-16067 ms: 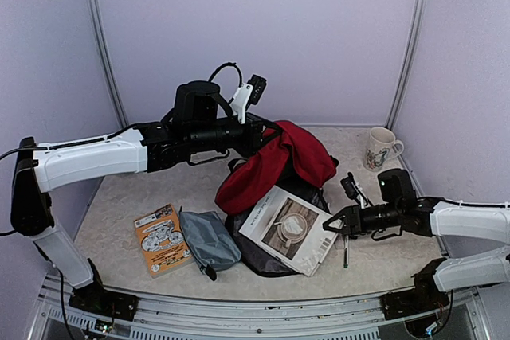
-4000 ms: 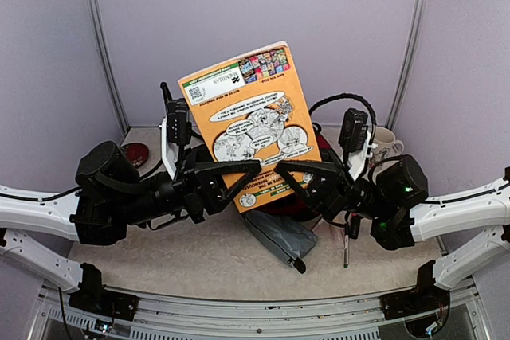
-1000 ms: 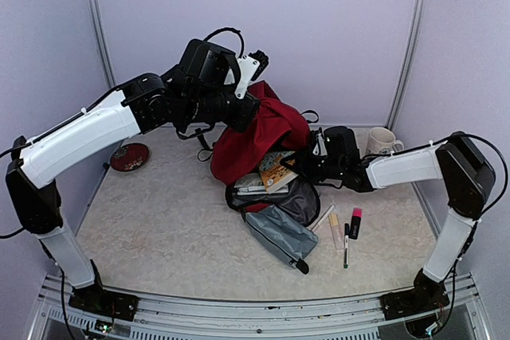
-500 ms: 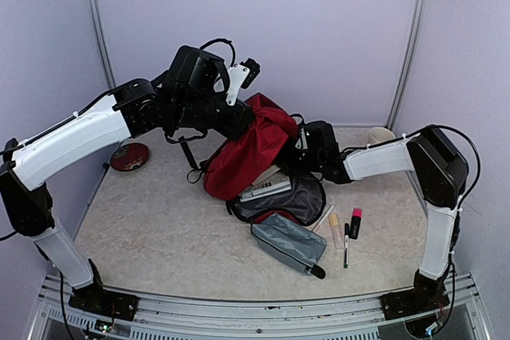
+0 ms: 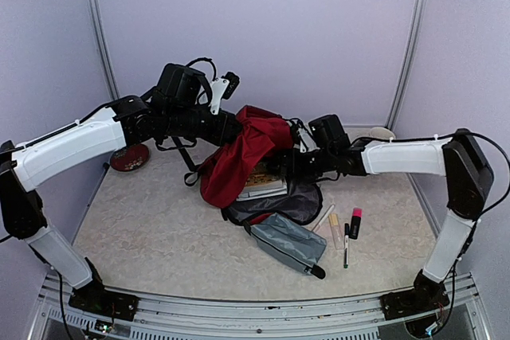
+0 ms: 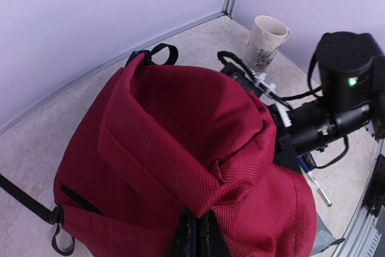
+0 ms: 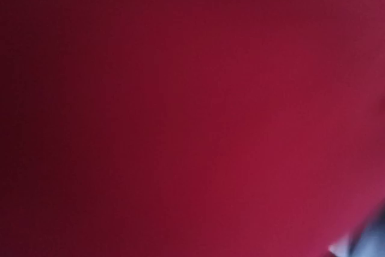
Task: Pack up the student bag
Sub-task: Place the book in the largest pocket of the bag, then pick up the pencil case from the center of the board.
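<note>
while left jaws clench the student bag (image 5: 239, 157) flap, hold it high; right jaws hidden by fabric, can't tell.

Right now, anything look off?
Yes. The bag hangs crumpled from the left gripper, books poking out of its open mouth. The pouch and pens lie loose on the table. Right wrist view is all red fabric.

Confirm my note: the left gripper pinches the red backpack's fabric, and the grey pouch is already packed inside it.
Not quite. The left gripper pinches the backpack fabric, but the grey pouch lies on the table in front of the backpack, not inside it; the top external view shows this.
</note>
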`<action>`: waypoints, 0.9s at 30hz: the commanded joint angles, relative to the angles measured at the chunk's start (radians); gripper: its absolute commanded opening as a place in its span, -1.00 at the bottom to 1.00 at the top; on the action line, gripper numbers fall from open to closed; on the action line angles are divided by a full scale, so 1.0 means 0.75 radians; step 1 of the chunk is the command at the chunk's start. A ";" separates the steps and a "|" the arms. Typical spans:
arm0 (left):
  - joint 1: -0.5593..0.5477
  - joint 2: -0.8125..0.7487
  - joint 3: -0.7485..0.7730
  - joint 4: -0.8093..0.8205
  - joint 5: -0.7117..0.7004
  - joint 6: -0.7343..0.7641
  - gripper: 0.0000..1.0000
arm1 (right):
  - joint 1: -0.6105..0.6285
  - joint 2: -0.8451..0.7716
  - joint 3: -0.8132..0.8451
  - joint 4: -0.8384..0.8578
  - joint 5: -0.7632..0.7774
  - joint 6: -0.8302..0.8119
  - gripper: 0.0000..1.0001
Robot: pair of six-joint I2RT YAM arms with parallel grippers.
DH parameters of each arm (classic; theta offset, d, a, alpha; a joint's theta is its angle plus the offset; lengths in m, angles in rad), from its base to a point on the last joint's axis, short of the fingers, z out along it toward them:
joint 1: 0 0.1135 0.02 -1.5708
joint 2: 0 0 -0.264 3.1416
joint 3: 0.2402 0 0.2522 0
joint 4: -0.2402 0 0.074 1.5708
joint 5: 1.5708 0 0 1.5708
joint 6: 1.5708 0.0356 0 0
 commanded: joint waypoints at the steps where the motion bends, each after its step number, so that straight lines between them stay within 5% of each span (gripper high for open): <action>1: 0.026 -0.033 0.013 0.110 0.050 -0.028 -1.00 | 0.029 -0.232 -0.103 -0.197 -0.145 -0.248 0.92; 6: 0.027 -0.024 -0.002 0.094 0.042 0.008 -1.00 | 0.105 -0.474 -0.267 -0.240 -0.231 -0.342 0.91; 12: 0.028 -0.036 -0.027 0.100 0.048 0.019 -1.00 | 0.368 -0.640 -0.405 -0.256 0.075 -0.322 0.88; 18: 0.029 -0.069 -0.063 0.098 0.018 0.042 -1.00 | 0.614 -0.498 -0.379 -0.410 0.321 -0.266 0.99; 27: 0.030 -0.070 -0.074 0.088 0.024 0.066 -1.00 | 0.734 -0.062 -0.064 -0.890 0.647 -0.216 0.91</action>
